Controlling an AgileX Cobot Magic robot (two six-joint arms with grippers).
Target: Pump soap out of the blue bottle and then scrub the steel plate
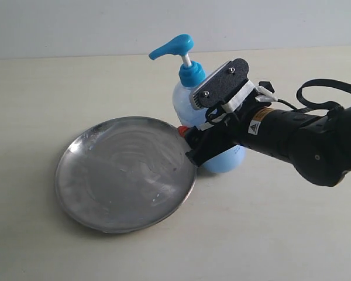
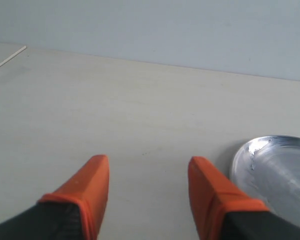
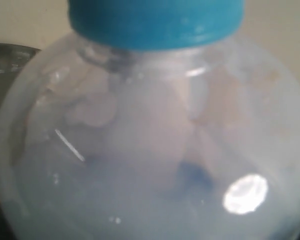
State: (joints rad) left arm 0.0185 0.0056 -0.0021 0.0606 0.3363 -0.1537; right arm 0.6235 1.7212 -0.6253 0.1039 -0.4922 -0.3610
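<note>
My R gripper (image 1: pixel 190 143) sits low on the blue bottle (image 1: pixel 184 98), jaws wide about its belly; clamped or just straddling, can't tell. Bottle's tilted, top leaning toward the plate, pump head (image 1: pixel 174 45) above me, spout aimed plate-side. Steel plate (image 1: pixel 126 175) just beside, whitish soap (image 1: pixel 137 146) smeared on it. L gripper (image 2: pixel 147 200) gapes, empty, farther off.
</note>
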